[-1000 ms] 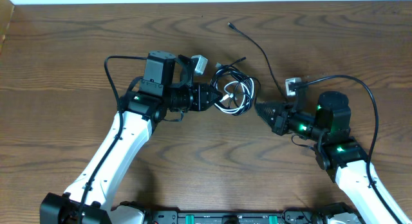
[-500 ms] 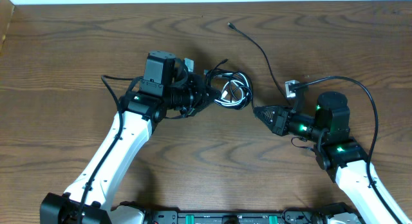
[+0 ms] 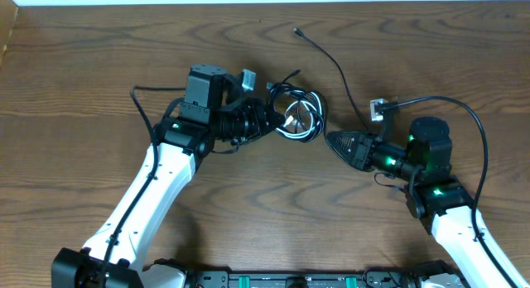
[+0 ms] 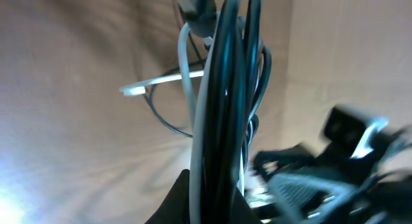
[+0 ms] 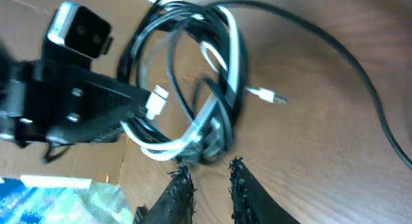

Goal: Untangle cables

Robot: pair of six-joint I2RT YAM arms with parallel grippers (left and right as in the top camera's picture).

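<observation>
Cables (image 3: 298, 116), a black-and-white coil above the wooden table (image 3: 83, 56) just twelve o'clock of its middle, are clamped at their nine o'clock edge by the left gripper (image 3: 267, 122), with the right gripper (image 3: 330, 141) slightly parted and empty at their four o'clock.

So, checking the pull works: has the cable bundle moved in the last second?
No. Overhead, the cable bundle, gripped by the left tool, has stayed in about the same place.
</observation>
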